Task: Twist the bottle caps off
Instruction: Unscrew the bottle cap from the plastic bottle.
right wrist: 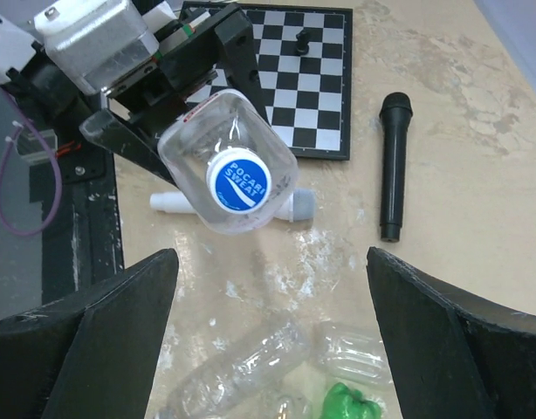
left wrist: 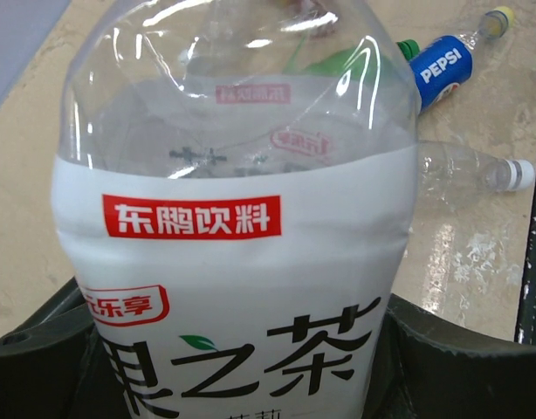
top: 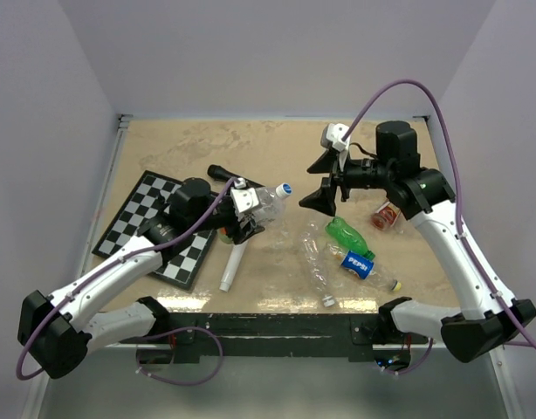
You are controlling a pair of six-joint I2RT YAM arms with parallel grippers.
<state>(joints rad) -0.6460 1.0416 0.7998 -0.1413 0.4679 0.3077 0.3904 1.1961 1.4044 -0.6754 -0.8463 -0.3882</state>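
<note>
My left gripper (left wrist: 242,371) is shut on a clear bottle (left wrist: 233,218) with a white label and holds it above the table. In the top view that bottle (top: 261,202) points right, with its blue cap (top: 286,188) on the neck. The right wrist view looks straight at the blue cap (right wrist: 239,182). My right gripper (right wrist: 272,340) stands open a little short of it, with nothing between its fingers (right wrist: 102,336). In the top view the right gripper (top: 319,184) sits just right of the cap. A white cap (left wrist: 515,175) and a yellow cap (left wrist: 499,16) are on bottles lying on the table.
A Pepsi bottle (top: 357,264), a green bottle (top: 347,234) and a clear bottle (top: 319,271) lie at the near right. A chessboard (top: 154,227) lies on the left. A black microphone (right wrist: 394,166) and a white microphone (top: 233,266) lie near it. A small red-brown object (top: 386,216) sits at the right.
</note>
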